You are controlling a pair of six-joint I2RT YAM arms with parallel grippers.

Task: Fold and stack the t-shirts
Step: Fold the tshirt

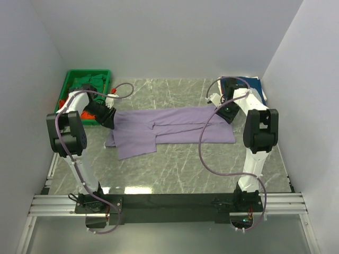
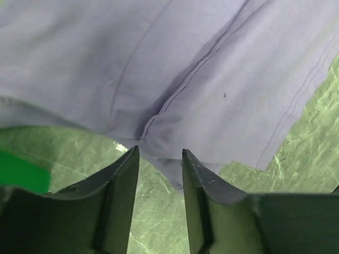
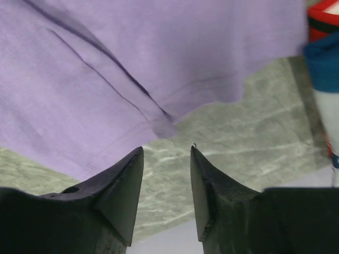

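The lavender t-shirt (image 1: 175,127) lies spread flat across the middle of the table, partly folded lengthwise, with one sleeve sticking out toward the front left. My left gripper (image 1: 109,119) is low at its left end. In the left wrist view it (image 2: 159,156) stands open, and a corner of the lavender cloth (image 2: 185,63) reaches just between the fingertips, not pinched. My right gripper (image 1: 226,113) is at the shirt's right end. Its wrist view shows it (image 3: 167,151) open, with the lavender hem (image 3: 132,63) just ahead of the tips and bare table between them. A navy t-shirt (image 1: 249,84) lies folded at the back right.
A green plastic bin (image 1: 68,84) stands at the back left with green cloth (image 1: 90,82) and some orange-red cloth (image 1: 85,114) in it. White walls close in the table on three sides. The navy shirt's blue, white and red edge (image 3: 323,58) sits just behind my right gripper.
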